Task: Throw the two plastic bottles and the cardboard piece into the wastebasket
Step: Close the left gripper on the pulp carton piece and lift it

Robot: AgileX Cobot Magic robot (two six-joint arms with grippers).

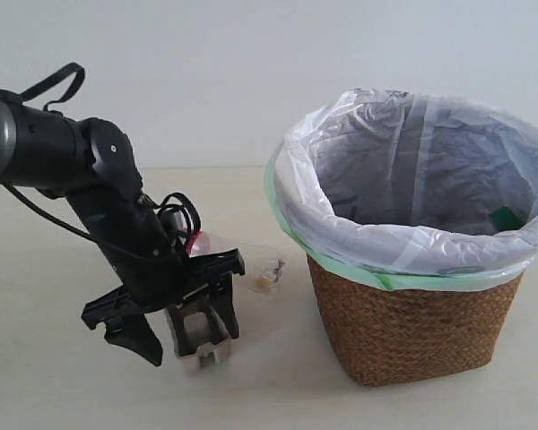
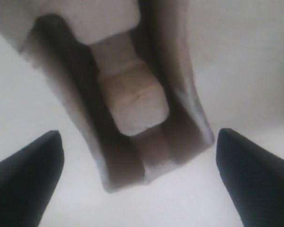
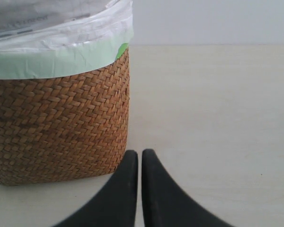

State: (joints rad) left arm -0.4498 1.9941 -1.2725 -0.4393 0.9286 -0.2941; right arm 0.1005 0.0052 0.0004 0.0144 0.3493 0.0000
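On the left of the desk (image 1: 54, 385), the left tool (image 1: 193, 345) hangs low over the cardboard tray (image 1: 202, 336), its fingers spread wide. In the left wrist view the left tool (image 2: 139, 134) has one dark finger on each side of the tray (image 2: 132, 99), and neither touches it. The tray's raised dividers face the camera.

Just behind the arm, the slim bottle (image 1: 251, 260) lies on its side on the desk. Its red label shows beside the arm and its clear body points toward the basket (image 1: 412, 331); the cap is hidden.

The basket stands upright on the right, near the bottle but apart from it, with a white bag (image 1: 386, 242) folded over its rim. A green shape (image 1: 507, 218) shows inside; I cannot tell what it is.

The right tool (image 3: 140, 153) has its fingers pressed together, holding nothing. It sits well above the desk (image 3: 217, 118), just beside the basket (image 3: 61, 127).
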